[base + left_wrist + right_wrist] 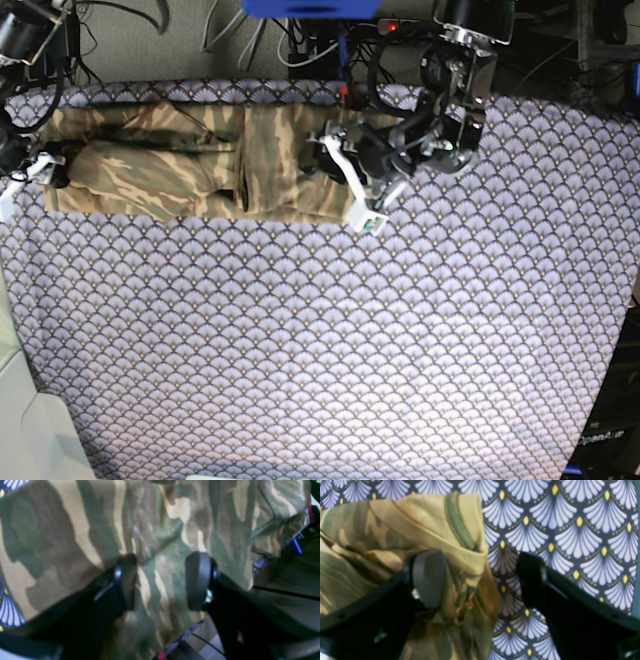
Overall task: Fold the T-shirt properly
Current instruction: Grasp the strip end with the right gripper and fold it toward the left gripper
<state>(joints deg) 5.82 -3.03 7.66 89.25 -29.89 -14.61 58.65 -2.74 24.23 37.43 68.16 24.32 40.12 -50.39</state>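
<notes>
The camouflage T-shirt (200,165) lies as a long band along the far edge of the table, partly folded over itself. My left gripper (352,185) is at the shirt's right end. In the left wrist view it (161,580) is partly open, with the flat cloth (75,530) just below them. My right gripper (28,175) is at the shirt's left end. In the right wrist view it (480,580) is open, with a bunched, hemmed edge of the shirt (460,555) between the jaws, close to the left finger (428,577). Neither gripper is closed on the cloth.
The purple scallop-patterned tablecloth (320,330) covers the whole table and shows in the right wrist view (570,530). Cables and a blue object (310,8) lie beyond the far edge. A pale surface (25,430) borders the table at the front left.
</notes>
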